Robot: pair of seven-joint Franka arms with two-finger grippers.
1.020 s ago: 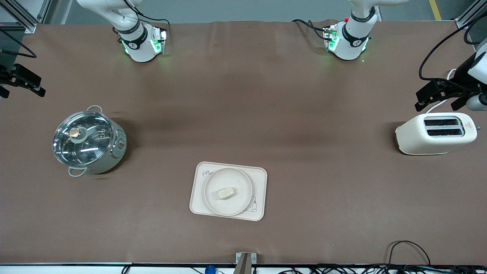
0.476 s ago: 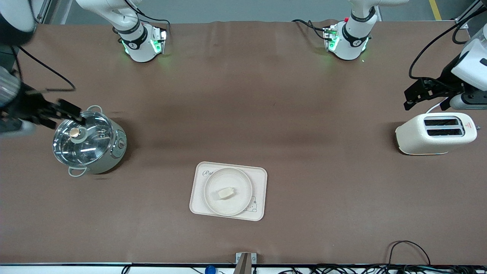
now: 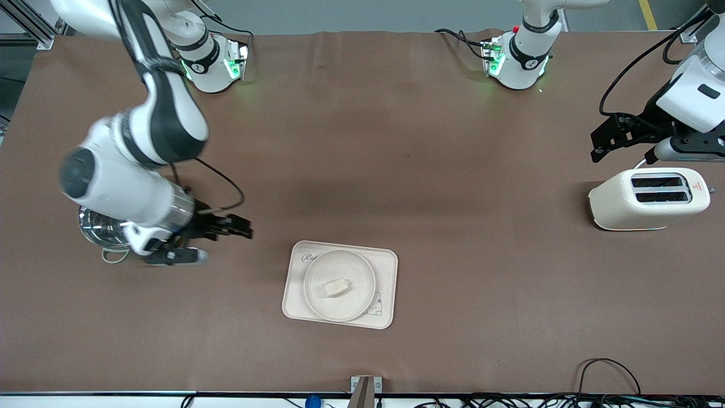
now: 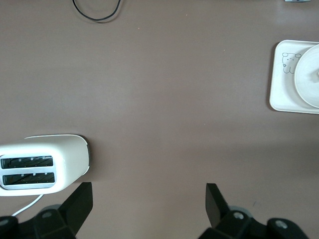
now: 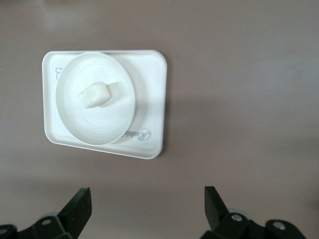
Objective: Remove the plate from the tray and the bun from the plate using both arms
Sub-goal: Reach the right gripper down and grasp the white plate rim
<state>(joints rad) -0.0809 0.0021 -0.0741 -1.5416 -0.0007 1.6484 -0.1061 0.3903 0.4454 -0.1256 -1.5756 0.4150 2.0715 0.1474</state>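
The cream rectangular tray (image 3: 386, 265) lies near the front camera at mid-table, with the round plate (image 3: 352, 265) on it and the small pale bun (image 3: 337, 287) on the plate. My right gripper (image 3: 242, 229) is open and empty, well above the table between the pot and the tray. Its wrist view shows the tray (image 5: 152, 94), the plate (image 5: 99, 124) and the bun (image 5: 94, 95) ahead of its gripper (image 5: 147, 204). My left gripper (image 3: 601, 143) is open and empty in the air beside the toaster. Its wrist view (image 4: 147, 199) shows the toaster, the tray's corner (image 4: 286, 92) and the plate's edge (image 4: 310, 74).
A steel pot (image 3: 97, 233) at the right arm's end is mostly hidden under the right arm. A cream toaster (image 3: 648, 198) stands at the left arm's end and also shows in the left wrist view (image 4: 42, 164). Cables (image 3: 609, 368) lie along the table's front edge.
My right arm swung in from the table's end, across the pot, toward the tray. My left gripper shifted a little inward by the toaster. Tray, plate and bun have not moved.
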